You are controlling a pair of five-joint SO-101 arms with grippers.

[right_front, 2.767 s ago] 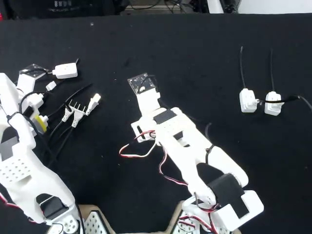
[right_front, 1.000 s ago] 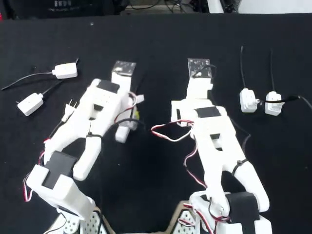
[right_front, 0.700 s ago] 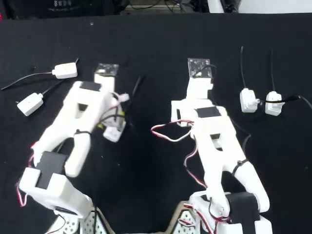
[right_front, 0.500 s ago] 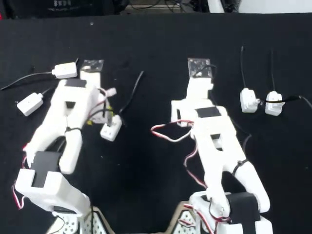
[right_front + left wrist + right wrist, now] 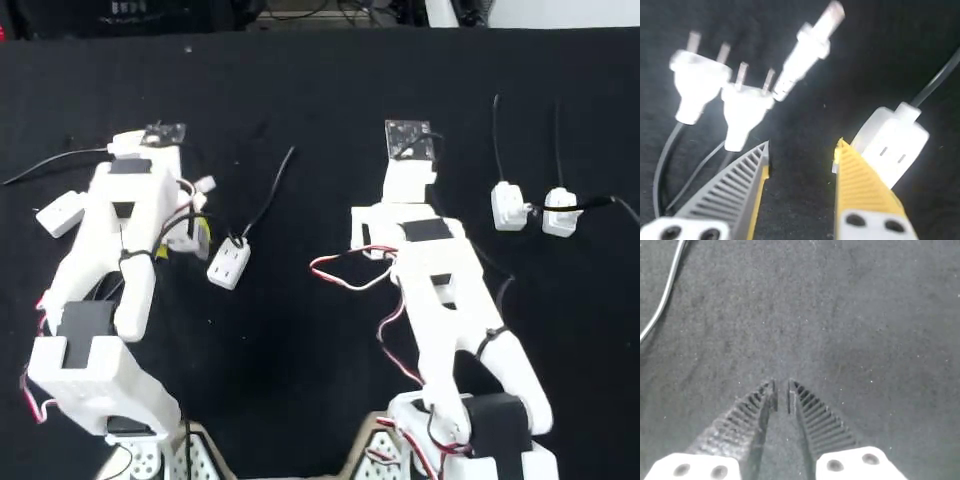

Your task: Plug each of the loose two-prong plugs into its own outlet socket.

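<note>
Left tool [image 5: 800,150] gapes open and empty, just beside a white plastic outlet socket [image 5: 892,142]. White two-prong plugs [image 5: 742,107] lie near that socket. Right tool [image 5: 781,390], pinched closed on nothing, sits well apart from it.

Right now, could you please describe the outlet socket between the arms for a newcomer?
On the black cloth table, look beside the white left arm, toward the other arm. The white rectangular outlet block trails a thin black cord; unlike the other blocks, it lies alone mid-table, slots up.
</note>
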